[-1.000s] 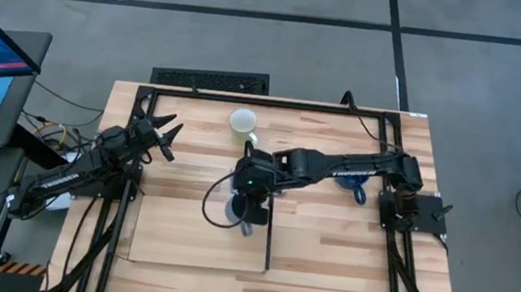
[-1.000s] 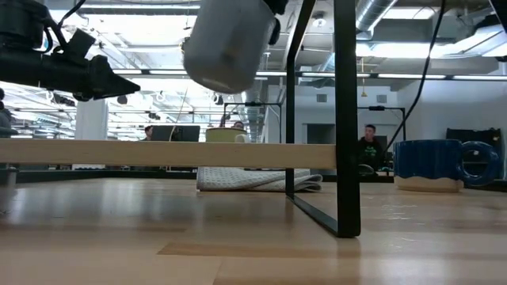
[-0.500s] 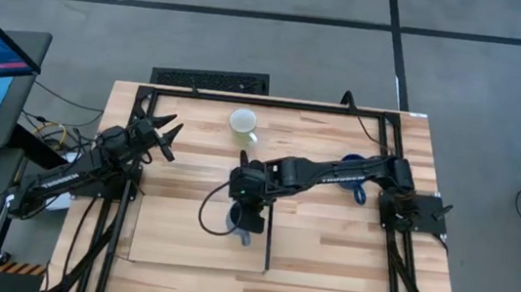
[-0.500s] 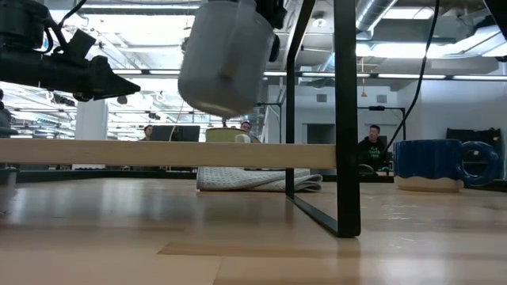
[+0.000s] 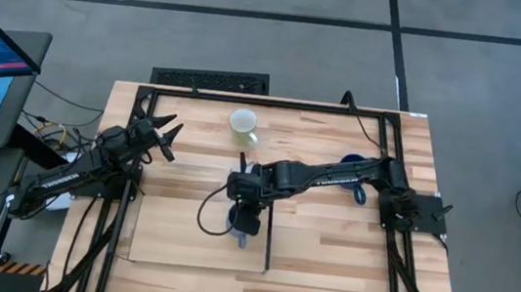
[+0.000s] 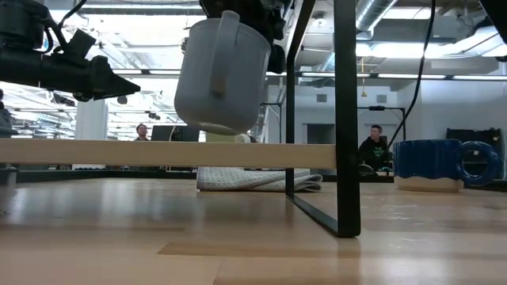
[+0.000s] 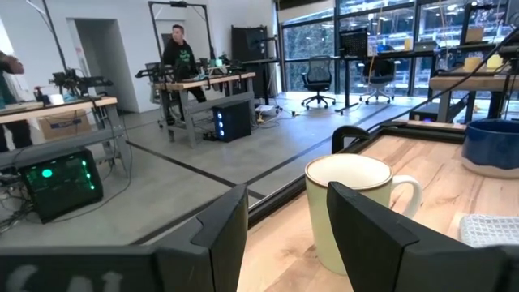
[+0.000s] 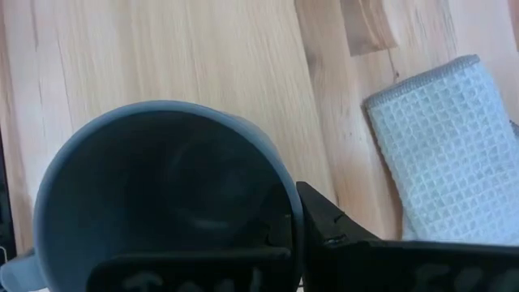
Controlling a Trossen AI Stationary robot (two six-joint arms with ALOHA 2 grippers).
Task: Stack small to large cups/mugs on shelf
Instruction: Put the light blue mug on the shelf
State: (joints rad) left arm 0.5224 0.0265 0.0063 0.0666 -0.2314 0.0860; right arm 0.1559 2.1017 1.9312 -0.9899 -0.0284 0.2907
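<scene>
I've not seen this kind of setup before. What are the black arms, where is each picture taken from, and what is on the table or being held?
These are two robot arms at a wooden table, each ending in a two-finger gripper. One picture looks straight down, one looks level across the tabletop, and one camera sits on each wrist. The right gripper holds the grey-blue mug by its rim, in the air above the shelf, a pale plywood panel. The left gripper waits open near the table's left edge, facing the cream mug. The navy mug stands at the right, and a grey cloth lies on the table.
</scene>
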